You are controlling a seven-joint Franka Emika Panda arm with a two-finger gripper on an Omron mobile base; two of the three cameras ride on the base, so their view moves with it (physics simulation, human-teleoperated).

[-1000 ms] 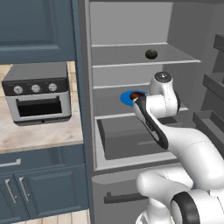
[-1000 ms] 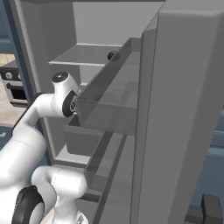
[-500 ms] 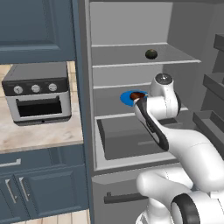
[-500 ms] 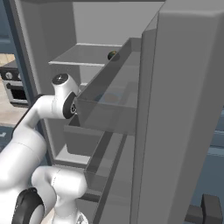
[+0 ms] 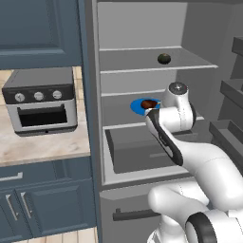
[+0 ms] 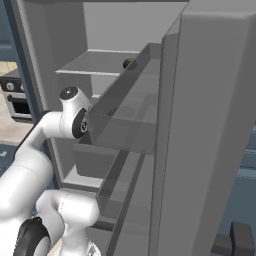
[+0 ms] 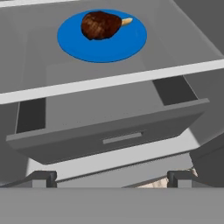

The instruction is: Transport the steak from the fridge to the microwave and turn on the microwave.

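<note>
1. At the far left of the left base view, a small silver oven (image 5: 40,101) with three knobs is sitting on the pale counter (image 5: 42,147) under a blue cupboard (image 5: 38,31). It is playing no part in this step.

2. Moving right, the fridge (image 5: 142,28) is standing open, its pale shelves exposed so the arm can reach straight in.

3. On the middle shelf, the blue plate (image 5: 137,107) is lying flat with the steak (image 5: 149,103) resting on it. In the hand view the steak (image 7: 101,24) is sitting on the far part of the plate (image 7: 78,43), its pale bone tip pointing right.

4. Below that shelf, the grey drawer (image 7: 109,131) is standing pulled partway out, and it looks to be crowding the low approach, so the hand is likely staying above its front.

5. Further right, a dark green ball (image 5: 164,58) is resting on the upper shelf, well apart from the steak.

6. The arm is rising from the lower right and bending toward the middle shelf, its wrist just beside the plate in the left base view.

7. The gripper (image 7: 112,177) is facing the shelf with its jaws spread wide, holding nothing; the steak is lying ahead of it and well apart from the fingertips (image 7: 43,177).

8. Judging by this, the reach for the steak is under way and the grasp is not yet made. The wide spread probably suits the steak's rounded lump.

9. At the far right of the right base view, the fridge door (image 6: 210,125) is swinging wide open, its bins screening much of the interior.
</note>
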